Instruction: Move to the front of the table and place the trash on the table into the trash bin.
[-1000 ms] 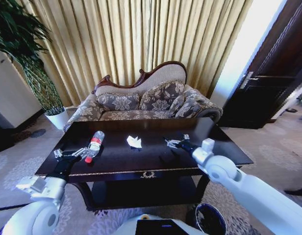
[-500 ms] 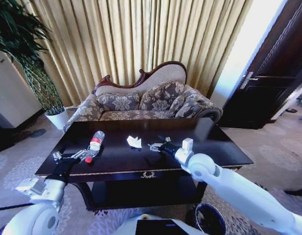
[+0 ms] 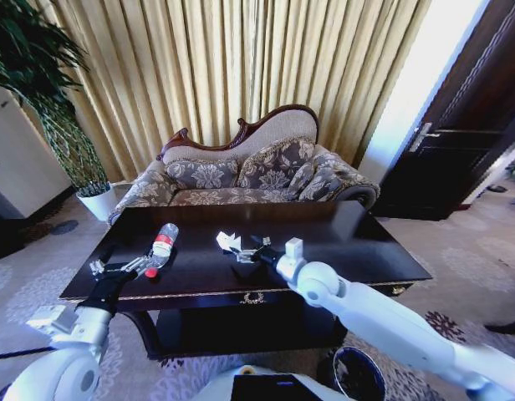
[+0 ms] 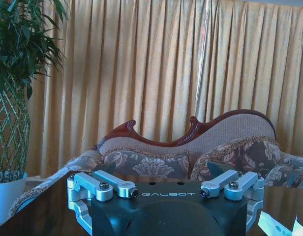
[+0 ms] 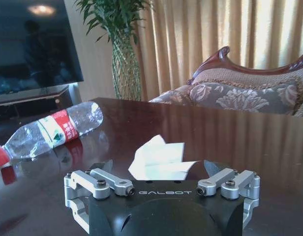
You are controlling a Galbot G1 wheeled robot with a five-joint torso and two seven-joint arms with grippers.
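Trash lay in two spots on the large dark glossy wooden table (image 3: 341, 242): a crumpled white paper wad (image 3: 228, 241) near the middle of the top, and a small clear plastic bottle with a red label and cap (image 3: 160, 247) toward the left end. The right gripper (image 3: 243, 250) hung low over the table's middle with its fingers spread, and the wad sat straight ahead of it, between the open jaws and seemingly just short of contact; the right wrist view showed the wad (image 5: 159, 161) centred past the gripper's body. My reading was that this gap, wad dead ahead of the spread fingers, was what the grasp depended on.

The bottle (image 5: 45, 132) lay on its side to the left of the wad, toward the left end, its long axis running from the rear edge toward the front edge, cap nearest the front. The left gripper (image 3: 115, 267) waited at the front-left edge, fingers apart, just beside the cap end, plainly the nearer arm for the bottle.

A small round dark trash bin (image 3: 358, 374) stood on the floor before the table's front edge, by the right arm.
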